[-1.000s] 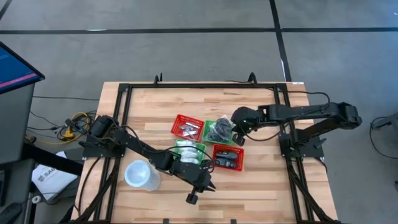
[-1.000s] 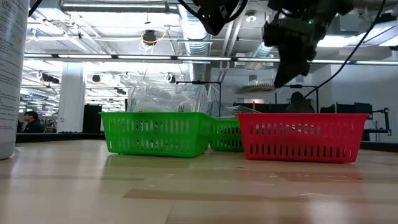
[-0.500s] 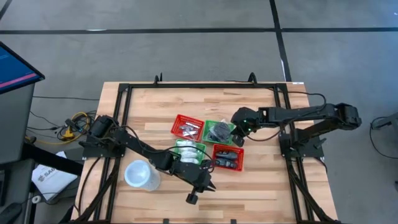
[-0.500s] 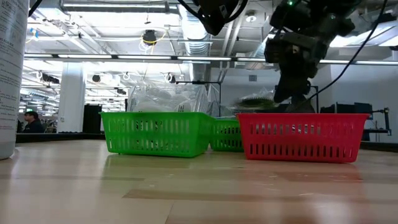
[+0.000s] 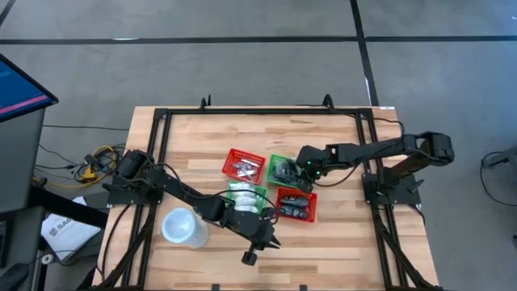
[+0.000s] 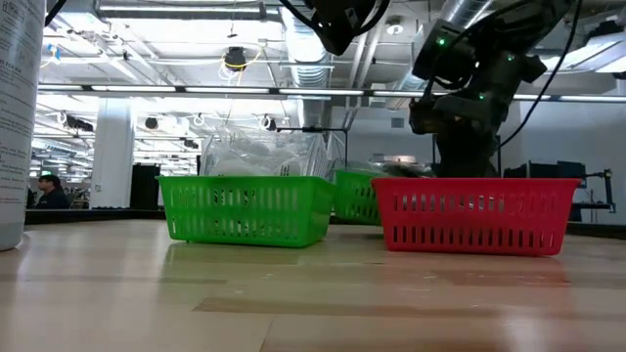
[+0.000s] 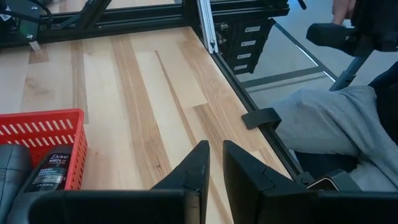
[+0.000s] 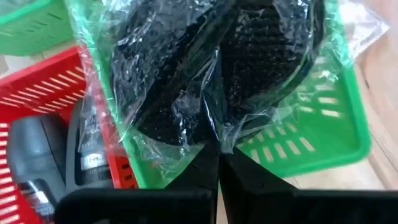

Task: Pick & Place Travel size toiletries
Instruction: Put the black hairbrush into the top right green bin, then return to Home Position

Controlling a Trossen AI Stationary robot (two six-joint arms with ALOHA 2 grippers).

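The right claw (image 8: 217, 163) is down at the green square plastic basket (image 5: 284, 170) in the middle of the pale wooden slatted desk (image 5: 202, 141). Its fingers are pinched fully together on the clear crinkly wrap of a black round mesh bundle (image 8: 217, 68), which lies in that basket and spills over its rim. I judge this the placing step: the bundle is at its compartment and only needs letting go. The next move calls for parting the fingers so the film slips free, then lifting straight up so the clinging wrap is not dragged back out.

The wrap is thin, glossy and creased, and the bundle under it looks soft and netted, so it should settle rather than roll. The baskets are stiff slotted plastic. Just beside the green one, a red square basket (image 8: 37, 124) holds small dark bottles (image 8: 31, 155). Another red basket (image 5: 244, 165) carries what seem to be short silvery tubes, though from above they are too small to be sure. White crinkly packets (image 5: 245, 195) fill a second green basket.

The left claw (image 7: 212, 168) waits over bare desk near the front edge, its fingers nearly together with a narrow gap, holding nothing. A large white round cup (image 5: 182, 227) stands near that arm.
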